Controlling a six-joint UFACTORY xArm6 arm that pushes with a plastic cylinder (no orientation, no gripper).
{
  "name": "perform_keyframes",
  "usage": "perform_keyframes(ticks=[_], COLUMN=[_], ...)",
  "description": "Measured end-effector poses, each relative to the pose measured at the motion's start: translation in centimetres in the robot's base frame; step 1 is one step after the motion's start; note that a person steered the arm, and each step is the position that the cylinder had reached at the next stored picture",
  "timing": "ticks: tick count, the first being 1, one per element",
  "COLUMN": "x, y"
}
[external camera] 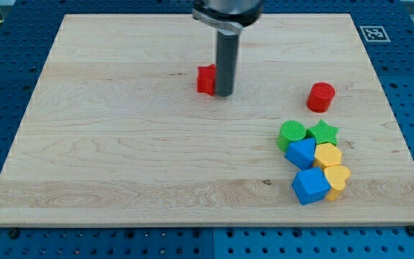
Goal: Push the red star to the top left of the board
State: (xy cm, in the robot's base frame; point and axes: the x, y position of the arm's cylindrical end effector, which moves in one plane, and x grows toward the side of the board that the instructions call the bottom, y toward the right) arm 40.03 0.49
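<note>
The red star point(205, 79) lies on the wooden board point(121, 144), a little above the middle and partly hidden by my rod. My tip point(224, 93) rests on the board right against the star's right side. A red cylinder point(320, 96) stands apart at the view's right.
A cluster of blocks sits at the lower right: a green cylinder point(291, 134), a green star point(323, 132), a blue block point(301, 153), a yellow block point(328, 155), a yellow heart point(337, 177) and a blue cube point(310, 186). A marker tag point(373, 33) is at the board's top right corner.
</note>
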Motion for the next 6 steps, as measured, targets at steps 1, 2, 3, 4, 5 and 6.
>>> perform_keyframes(ticks=[1, 2, 3, 4, 5, 6], x=[-0.5, -1.9, -3.7, -5.5, -5.6, -7.6], y=[-1.7, -4.2, -6.6, -7.9, -4.5, -5.8])
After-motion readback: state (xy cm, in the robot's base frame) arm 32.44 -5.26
